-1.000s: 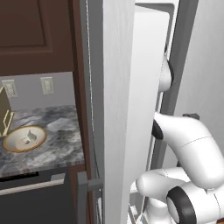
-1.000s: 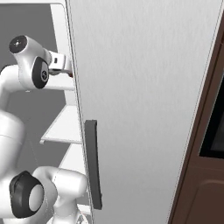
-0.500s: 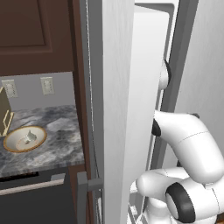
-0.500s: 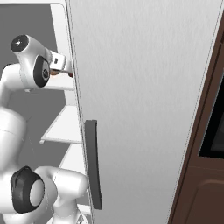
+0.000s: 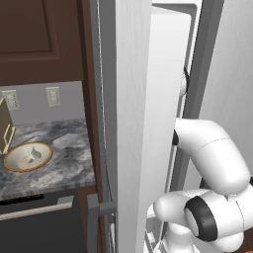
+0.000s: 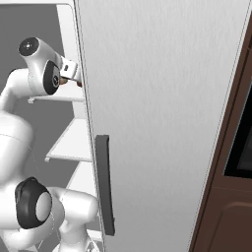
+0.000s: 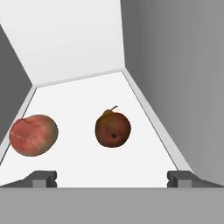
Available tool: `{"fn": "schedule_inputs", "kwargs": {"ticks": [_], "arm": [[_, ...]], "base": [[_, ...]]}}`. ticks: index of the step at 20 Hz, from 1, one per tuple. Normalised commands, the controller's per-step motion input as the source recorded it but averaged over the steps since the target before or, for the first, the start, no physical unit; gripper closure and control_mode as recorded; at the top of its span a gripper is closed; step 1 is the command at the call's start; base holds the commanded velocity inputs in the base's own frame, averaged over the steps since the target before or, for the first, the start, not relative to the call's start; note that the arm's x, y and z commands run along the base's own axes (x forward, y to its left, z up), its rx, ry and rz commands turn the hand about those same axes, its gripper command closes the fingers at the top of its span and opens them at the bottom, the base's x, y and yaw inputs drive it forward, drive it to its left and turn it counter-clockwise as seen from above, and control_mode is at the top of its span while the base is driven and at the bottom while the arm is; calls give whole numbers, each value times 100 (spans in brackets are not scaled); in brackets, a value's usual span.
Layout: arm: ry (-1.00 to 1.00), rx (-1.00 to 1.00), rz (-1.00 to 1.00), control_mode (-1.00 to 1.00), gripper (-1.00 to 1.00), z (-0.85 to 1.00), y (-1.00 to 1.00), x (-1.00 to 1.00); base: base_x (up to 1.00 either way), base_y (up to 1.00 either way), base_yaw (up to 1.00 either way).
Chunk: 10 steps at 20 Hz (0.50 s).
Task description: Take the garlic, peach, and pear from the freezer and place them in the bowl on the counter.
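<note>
The arm has pushed deeper into the pale grey-white freezer (image 5: 168, 99) — its claw (image 7: 112, 177), jaws wide and empty, faces the dark reddish-brown pear (image 7: 113, 128) at twelve o'clock, the rosy round peach (image 7: 33, 135) at ten. A garlic-like lump already lies in the tan-rimmed cream bowl (image 5: 15, 166) on the dark marbled counter (image 5: 69, 158).

no readable text, labels or numbers on anything here.

The left base camera sat behind the arm and looked forward past the freezer (image 5: 163, 99) door's edge, with the counter (image 5: 59, 158) far off to the left. The right base camera faced the door's front, very close. Both saw the white arm. The hand camera looked along a shelf (image 7: 83, 100) inside.
</note>
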Motion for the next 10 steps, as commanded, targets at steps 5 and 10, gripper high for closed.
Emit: {"fn": "schedule_inputs", "kwargs": {"ticks": [5, 10], "arm": [[0, 3, -3, -100, -100, -11, 0, 28], [0, 2, -2, -100, -100, -1, 0, 26]], "base": [[0, 0, 0], [0, 0, 0]]}}
